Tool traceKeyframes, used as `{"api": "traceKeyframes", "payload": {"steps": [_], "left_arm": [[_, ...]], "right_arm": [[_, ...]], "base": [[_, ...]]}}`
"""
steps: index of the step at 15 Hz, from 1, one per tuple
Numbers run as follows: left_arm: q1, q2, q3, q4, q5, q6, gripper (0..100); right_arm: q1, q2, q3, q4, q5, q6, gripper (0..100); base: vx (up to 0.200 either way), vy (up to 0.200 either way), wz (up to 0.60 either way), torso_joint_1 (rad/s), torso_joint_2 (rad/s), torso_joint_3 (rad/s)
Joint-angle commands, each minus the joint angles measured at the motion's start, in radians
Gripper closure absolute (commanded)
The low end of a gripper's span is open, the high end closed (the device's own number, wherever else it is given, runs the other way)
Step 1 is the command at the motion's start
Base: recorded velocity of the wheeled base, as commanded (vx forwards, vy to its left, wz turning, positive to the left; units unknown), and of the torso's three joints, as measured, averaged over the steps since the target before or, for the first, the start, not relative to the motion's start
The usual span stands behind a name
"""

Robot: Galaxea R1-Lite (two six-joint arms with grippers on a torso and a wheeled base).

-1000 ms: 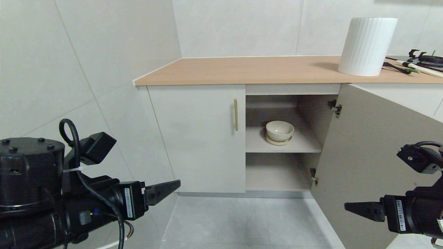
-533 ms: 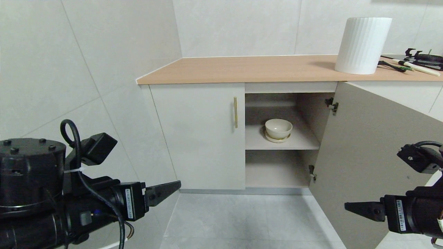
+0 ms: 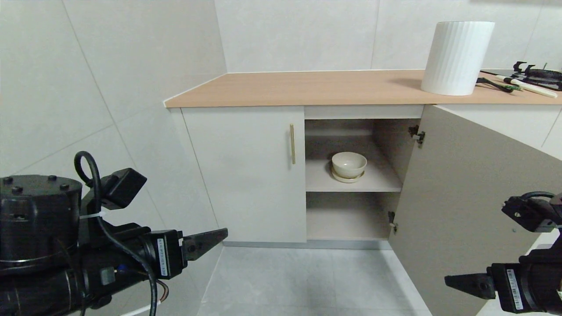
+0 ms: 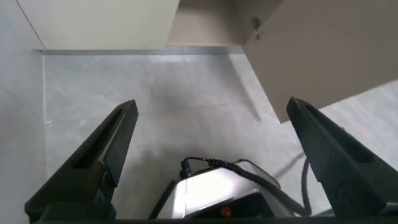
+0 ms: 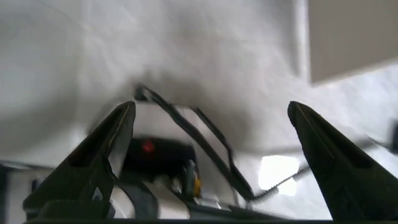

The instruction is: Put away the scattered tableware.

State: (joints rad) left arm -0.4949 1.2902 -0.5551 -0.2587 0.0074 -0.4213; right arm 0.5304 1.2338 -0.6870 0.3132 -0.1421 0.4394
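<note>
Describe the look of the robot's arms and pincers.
The left arm and right arm are matte black. The left pincer and right pincer have tapered, pointed black fingers. Each wrist carries a white printed label. On the left arm a black cable loops upward, tied by a white zip tie, beside a round bolted joint housing.

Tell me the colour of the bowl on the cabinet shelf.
The bowl is cream, on a matching plate; clearest in the head view.
</note>
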Motion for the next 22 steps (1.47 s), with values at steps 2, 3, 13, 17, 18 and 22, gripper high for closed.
{"api": "traceKeyframes", "payload": {"steps": [2,3,13,17,18,22], "left_arm": [[0.001,0.001,0.000,0.001,0.000,-0.001,0],[0.001,0.000,0.000,0.001,0.000,-0.001,0],[0.001,0.003,0.007,0.001,-0.001,-0.001,0],[0.001,0.004,0.007,0.001,-0.001,-0.001,0],[0.001,0.004,0.007,0.001,-0.001,-0.001,0],[0.001,0.004,0.007,0.001,-0.001,-0.001,0]], "right_arm": [[-0.001,-0.001,-0.012,0.055,-0.001,-0.019,0],[-0.001,-0.001,-0.025,0.093,-0.002,-0.022,0],[-0.303,0.023,-0.080,0.179,-0.220,-0.137,0],[-0.441,0.098,-0.094,-0.059,-0.231,-0.114,0],[-0.455,0.121,-0.091,-0.137,-0.235,-0.079,0],[-0.457,0.199,-0.086,-0.290,-0.243,0.018,0]], "base": [[0.000,-0.200,0.00,0.002,0.00,0.007],[0.000,-0.200,0.00,-0.002,0.00,0.007],[0.000,-0.140,0.00,0.002,0.00,0.003],[0.000,0.000,0.00,0.000,0.00,0.000],[0.000,0.000,0.00,0.000,0.00,0.000],[0.000,0.000,0.00,0.000,0.00,0.000]]}}
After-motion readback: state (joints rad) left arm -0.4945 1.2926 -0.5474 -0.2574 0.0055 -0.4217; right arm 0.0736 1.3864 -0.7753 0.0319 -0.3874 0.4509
